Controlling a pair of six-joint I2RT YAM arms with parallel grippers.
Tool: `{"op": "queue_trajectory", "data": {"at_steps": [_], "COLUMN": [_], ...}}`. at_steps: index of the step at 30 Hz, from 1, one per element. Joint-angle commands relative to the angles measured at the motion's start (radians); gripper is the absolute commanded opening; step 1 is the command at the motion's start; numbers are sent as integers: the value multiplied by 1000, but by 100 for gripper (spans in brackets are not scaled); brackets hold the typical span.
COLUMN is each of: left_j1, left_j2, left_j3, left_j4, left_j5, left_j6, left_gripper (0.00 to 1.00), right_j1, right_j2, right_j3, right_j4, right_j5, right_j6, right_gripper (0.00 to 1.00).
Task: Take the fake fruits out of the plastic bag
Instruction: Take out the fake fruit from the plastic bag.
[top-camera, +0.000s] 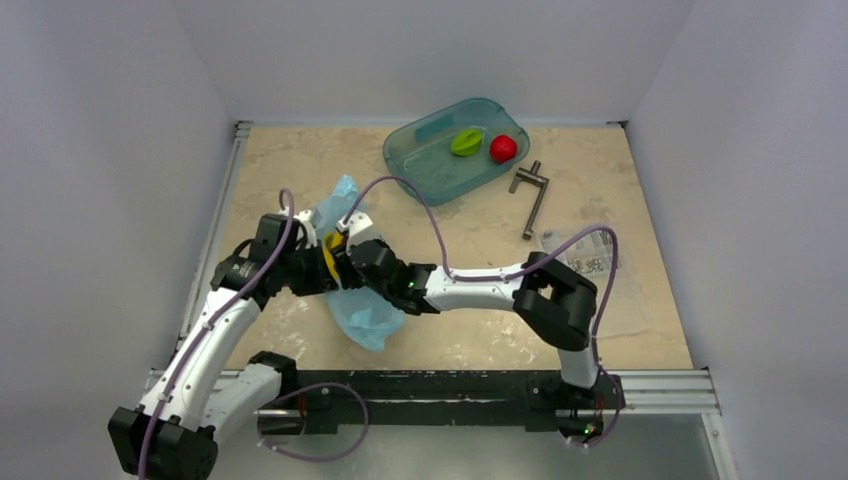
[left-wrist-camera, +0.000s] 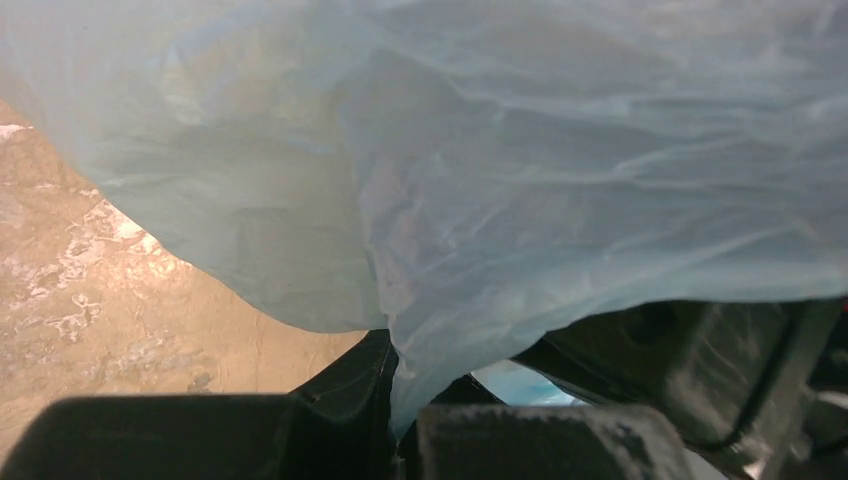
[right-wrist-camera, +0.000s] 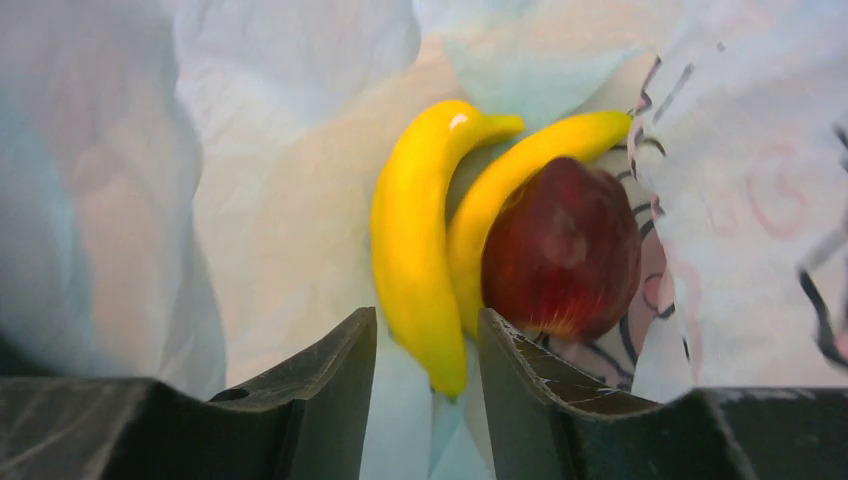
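Left wrist view alone: crinkly light-blue plastic bag (left-wrist-camera: 560, 180) fills the frame, one fold pinched between the pressed-together left fingers (left-wrist-camera: 540, 445); marbled beige tabletop (left-wrist-camera: 90, 290) lower left.

Right wrist view alone: inside the bag, centre frame, curved yellow plastic banana (right-wrist-camera: 415, 250), second yellow banana (right-wrist-camera: 500, 190) just beside it, dark maroon round fruit (right-wrist-camera: 562, 250) against that. Right fingers (right-wrist-camera: 330, 390) spread, first banana's tip between them.

Top view: teal plastic tray (top-camera: 420, 170), upper centre, holds green ridged fruit (top-camera: 466, 142) and red round fruit (top-camera: 503, 148). Both arms bend inward, meeting at the bag.

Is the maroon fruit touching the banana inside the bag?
Touching. Right wrist view: the maroon fruit lies flush against the banana, its left edge overlapping the yellow curve with no gap.
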Motion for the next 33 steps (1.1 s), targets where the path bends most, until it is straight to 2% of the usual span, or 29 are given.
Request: {"op": "queue_trajectory", "data": {"at_steps": [1, 8, 13, 16, 22, 26, 28, 31, 33], "left_j1": [-23, -60, -72, -72, -73, -75, -76, -78, -78], "left_j2": [-17, -25, -32, -31, -30, -24, -24, -23, -20], "left_j3": [7, 12, 12, 12, 11, 11, 11, 10, 11], "left_j4": [-6, -21, -25, -25, -24, -23, -25, -26, -25], "left_j5": [-40, -89, -106, -104, -106, -104, -107, -110, -111], "left_j6": [-10, -21, -26, -25, -25, -25, -26, -26, -25], "left_gripper": [0, 0, 0, 0, 0, 0, 0, 0, 0], "right_j1": [-20, -67, -93, -105, -108, -108, -107, -107, -107], "right_j2": [40, 129, 178, 216, 275, 274, 253, 186, 122], "right_j3": [97, 163, 194, 211, 236, 258, 258, 221, 189], "right_j4": [39, 29, 19, 18, 2, -17, -29, -31, -31], "right_j5": [101, 130, 132, 113, 91, 45, 39, -27, -86], "right_j6": [-51, -76, -107, -134, -130, -135, -135, -115, -99], "right_gripper": [44, 56, 76, 84, 86, 68, 56, 41, 34]}}
